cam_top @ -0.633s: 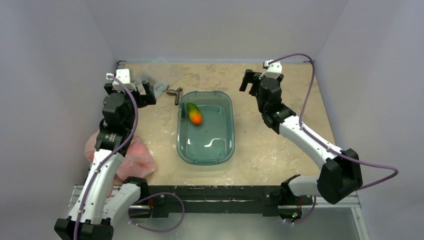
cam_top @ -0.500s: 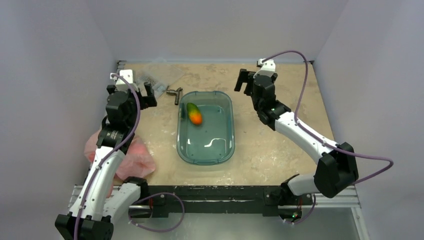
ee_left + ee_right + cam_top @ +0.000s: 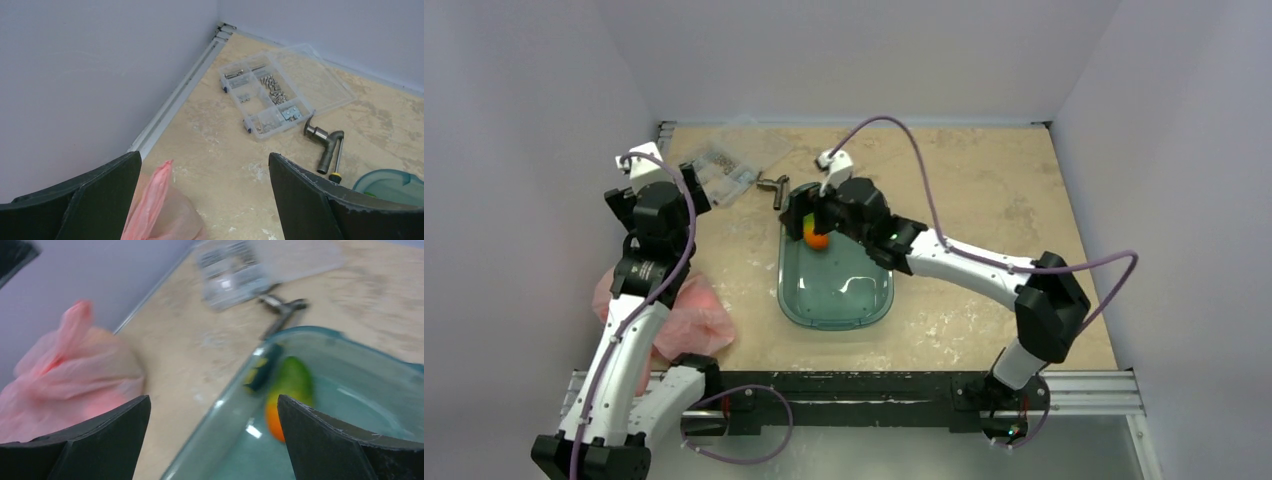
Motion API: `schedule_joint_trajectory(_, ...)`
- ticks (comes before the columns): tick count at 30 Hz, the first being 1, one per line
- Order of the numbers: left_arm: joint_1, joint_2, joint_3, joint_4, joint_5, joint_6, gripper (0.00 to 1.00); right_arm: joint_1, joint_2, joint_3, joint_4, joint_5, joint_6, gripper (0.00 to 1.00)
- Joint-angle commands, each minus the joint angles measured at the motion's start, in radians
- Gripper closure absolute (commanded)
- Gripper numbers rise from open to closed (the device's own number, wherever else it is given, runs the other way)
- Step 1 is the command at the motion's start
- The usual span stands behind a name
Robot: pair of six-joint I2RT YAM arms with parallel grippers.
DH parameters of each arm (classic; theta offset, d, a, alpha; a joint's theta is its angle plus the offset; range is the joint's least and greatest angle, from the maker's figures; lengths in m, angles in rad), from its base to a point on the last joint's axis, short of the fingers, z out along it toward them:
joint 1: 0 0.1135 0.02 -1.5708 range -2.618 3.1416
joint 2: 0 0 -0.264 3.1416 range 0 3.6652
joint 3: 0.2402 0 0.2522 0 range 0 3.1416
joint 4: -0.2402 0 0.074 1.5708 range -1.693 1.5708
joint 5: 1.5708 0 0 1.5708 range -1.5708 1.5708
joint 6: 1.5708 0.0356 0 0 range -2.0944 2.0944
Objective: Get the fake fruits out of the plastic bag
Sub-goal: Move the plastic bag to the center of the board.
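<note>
Left tool (image 3: pixel 204 170) gapes empty near plastic bag (image 3: pixel 696 316) at tabletop's left edge; right tool (image 3: pixel 212 410), equally wide and empty, over tub (image 3: pixel 836 325), apparently bag-bound.

Ahead of the matt black left end effector (image 3: pixel 205 200), the worktop (image 3: pixel 210 145) is beige with a pale, mottled stone pattern. On it the parts box (image 3: pixel 265 95) is clear with grey metal contents, and the pipe fitting (image 3: pixel 324 142) is dull silver. Ahead of the equally black right end effector (image 3: pixel 212 440), the tub (image 3: pixel 220 407) is see-through teal and the mango-like fruit (image 3: pixel 286 395) grades from green to orange, while to its left the plastic bag (image 3: pixel 65 375) is translucent pink, deeper in the folds.
</note>
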Motion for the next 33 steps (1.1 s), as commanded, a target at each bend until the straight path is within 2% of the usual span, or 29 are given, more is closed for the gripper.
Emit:
schedule_joint_trajectory(1,-0.001,-0.122,-0.042,0.119,-0.124,0.058,0.0,0.137,0.094,0.079,0.171,-0.232,-0.097,0.01)
schedule_joint_trajectory(5,-0.001,-0.237,-0.123,0.215,-0.201,0.084,0.0,0.248,0.222,0.158,0.234,-0.297,-0.189,0.01)
schedule_joint_trajectory(8,-0.001,-0.295,-0.163,0.27,-0.2,0.089,0.0,0.332,0.32,0.246,0.232,-0.322,-0.258,0.01)
schedule_joint_trajectory(11,-0.001,-0.321,-0.162,0.276,-0.219,0.094,0.0,0.392,0.413,0.327,0.213,-0.296,-0.31,0.01)
schedule_joint_trajectory(23,-0.001,-0.337,-0.176,0.314,-0.215,0.135,0.0,0.529,0.567,0.412,0.248,-0.098,-0.396,0.02)
schedule_joint_trajectory(25,-0.001,-0.332,-0.176,0.313,-0.213,0.135,0.0,0.53,0.581,0.42,0.261,-0.05,-0.387,0.13)
schedule_joint_trajectory(31,-0.001,-0.32,-0.179,0.313,-0.207,0.131,0.0,0.527,0.572,0.371,0.379,0.027,-0.328,0.4)
schedule_joint_trajectory(33,-0.001,-0.311,-0.177,0.311,-0.2,0.128,0.0,0.525,0.565,0.36,0.395,0.043,-0.336,0.56)
